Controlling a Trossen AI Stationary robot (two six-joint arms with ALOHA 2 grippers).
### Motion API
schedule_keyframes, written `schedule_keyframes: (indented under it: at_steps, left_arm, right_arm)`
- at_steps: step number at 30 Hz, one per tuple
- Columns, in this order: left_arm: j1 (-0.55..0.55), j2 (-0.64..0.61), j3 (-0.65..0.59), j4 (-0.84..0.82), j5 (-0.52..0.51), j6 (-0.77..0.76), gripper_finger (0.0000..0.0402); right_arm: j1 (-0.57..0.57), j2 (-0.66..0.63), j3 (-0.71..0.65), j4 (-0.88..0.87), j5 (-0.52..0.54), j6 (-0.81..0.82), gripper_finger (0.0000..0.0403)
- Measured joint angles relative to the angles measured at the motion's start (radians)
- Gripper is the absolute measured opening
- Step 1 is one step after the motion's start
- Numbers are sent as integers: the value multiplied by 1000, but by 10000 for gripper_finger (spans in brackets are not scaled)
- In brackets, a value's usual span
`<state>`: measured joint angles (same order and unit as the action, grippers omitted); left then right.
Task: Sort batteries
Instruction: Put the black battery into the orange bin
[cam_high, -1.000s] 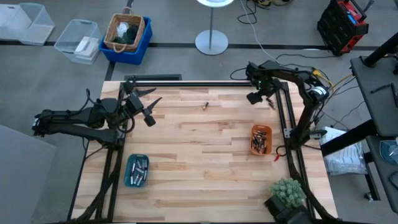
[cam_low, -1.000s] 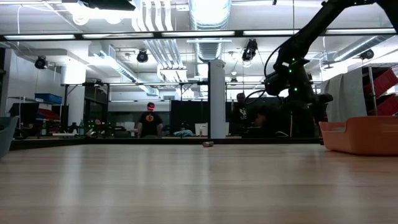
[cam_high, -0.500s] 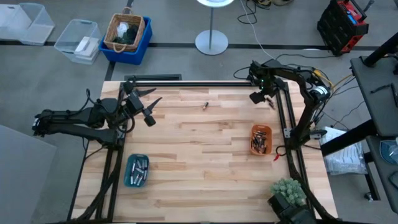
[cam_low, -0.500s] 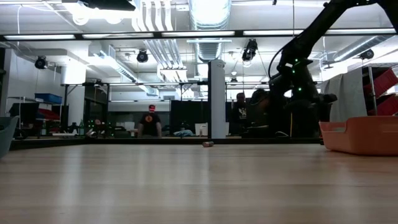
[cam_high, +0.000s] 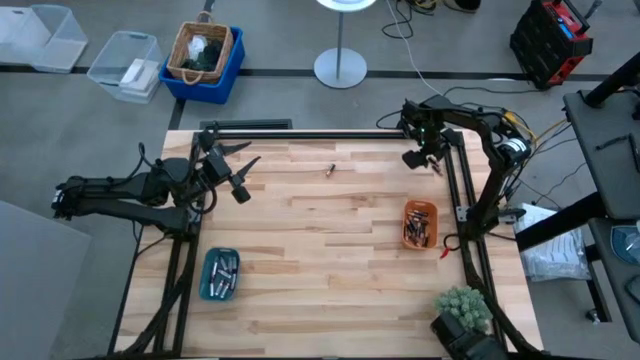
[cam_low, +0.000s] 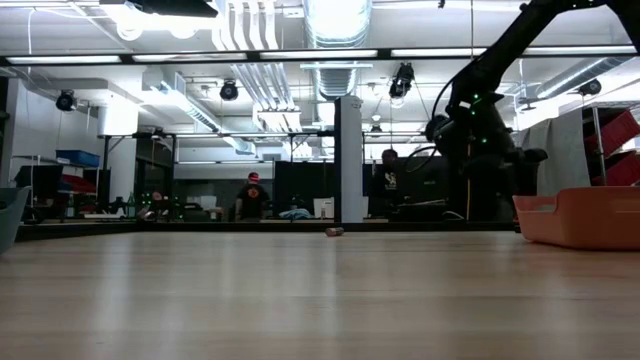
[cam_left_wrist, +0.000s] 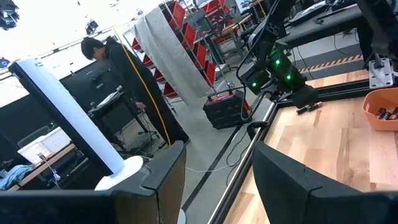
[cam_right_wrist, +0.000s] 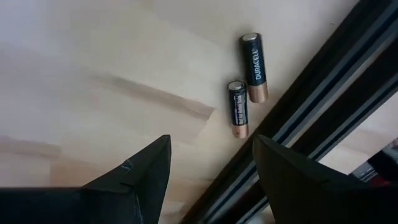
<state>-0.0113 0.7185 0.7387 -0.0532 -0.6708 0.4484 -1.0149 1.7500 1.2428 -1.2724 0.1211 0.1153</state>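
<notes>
Two batteries (cam_right_wrist: 245, 84) lay side by side, not quite touching, close against the black frame rail (cam_right_wrist: 323, 106) at the table's far right edge. The right gripper (cam_right_wrist: 208, 171) hovered above them, fingers spread wide and empty. The batteries looked small, hard, smooth and light, likely to roll; gripping across the barrel mid-length seemed safest. The rail crowded one side, leaving little finger room there, while the other side was bare wood. A third battery (cam_high: 330, 170) lay alone at far centre. The orange tray (cam_high: 419, 224) and teal tray (cam_high: 219, 274) held others. The left gripper (cam_high: 240, 178) waited at the left, open and empty.
</notes>
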Motion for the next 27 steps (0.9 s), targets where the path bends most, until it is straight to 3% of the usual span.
schedule_keyframes:
  at_steps: [4,15,27]
  left_arm:
    - [0,0,0,0,0,4,165]
    - [0,0,0,0,0,4,165]
    - [0,0,-1,-34,0,8,165]
  right_arm:
    - [-5,0,12,28,-2,57,219]
    - [-2,1,-7,14,-10,8,219]
    - [7,1,-78,182,72,140,219]
